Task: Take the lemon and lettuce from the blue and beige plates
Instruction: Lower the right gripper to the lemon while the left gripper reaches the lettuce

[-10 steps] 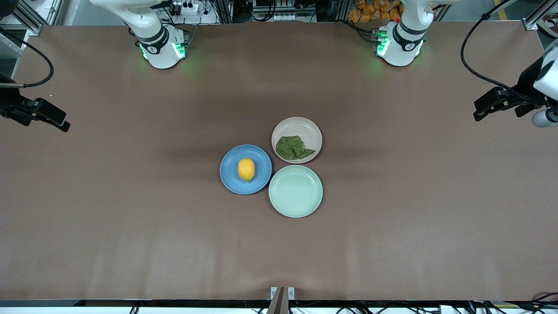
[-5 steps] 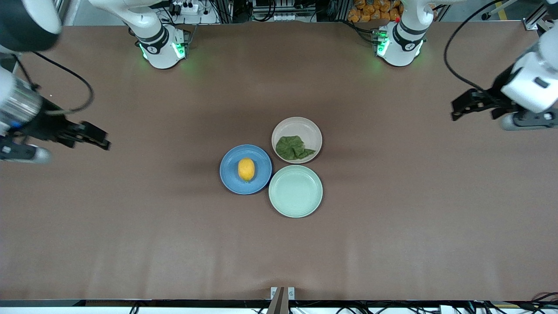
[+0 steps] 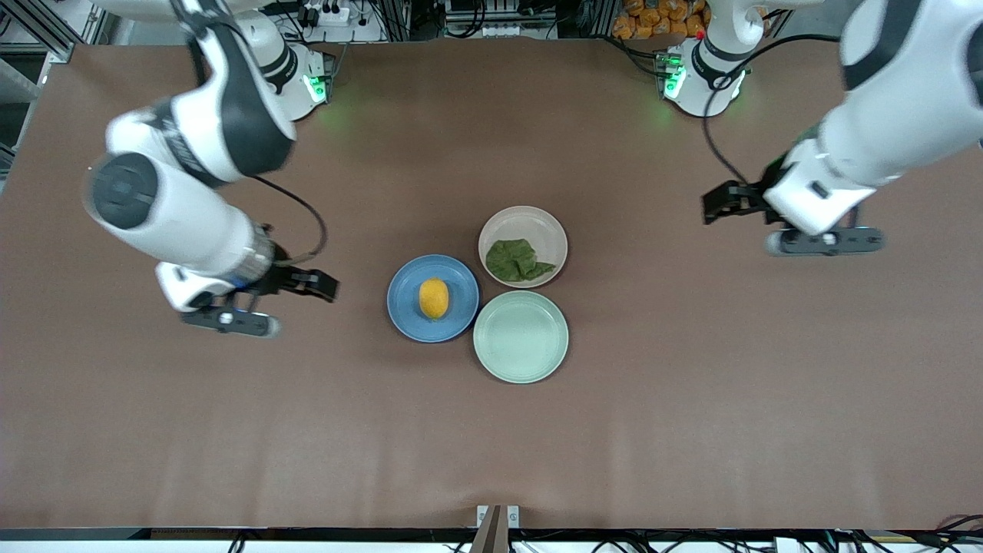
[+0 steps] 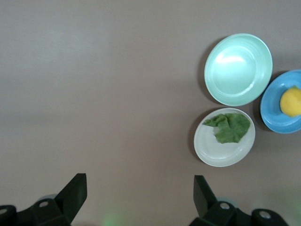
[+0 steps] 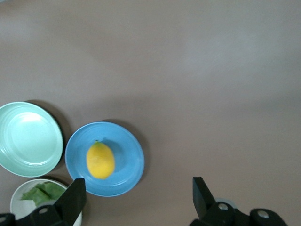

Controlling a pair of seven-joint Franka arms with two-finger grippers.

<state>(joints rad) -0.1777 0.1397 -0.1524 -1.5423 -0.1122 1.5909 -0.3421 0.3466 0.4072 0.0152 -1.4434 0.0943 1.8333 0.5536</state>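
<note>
A yellow lemon (image 3: 434,298) lies on the blue plate (image 3: 403,307). Green lettuce (image 3: 518,259) lies on the beige plate (image 3: 530,223), which stands farther from the front camera. My right gripper (image 3: 230,320) is open and empty above bare table, toward the right arm's end from the blue plate. My left gripper (image 3: 824,240) is open and empty above bare table, toward the left arm's end from the beige plate. The right wrist view shows the open gripper (image 5: 137,195), the lemon (image 5: 100,160) and blue plate (image 5: 127,160). The left wrist view shows the open gripper (image 4: 138,195), the lettuce (image 4: 230,127) and beige plate (image 4: 221,150).
An empty light green plate (image 3: 521,336) touches both other plates, nearest to the front camera. It also shows in the left wrist view (image 4: 237,68) and the right wrist view (image 5: 28,139). Brown table surface spreads all around the plates.
Both arms have swung in from the table's ends toward the plates in the middle. The plates, lemon and lettuce have not moved.
</note>
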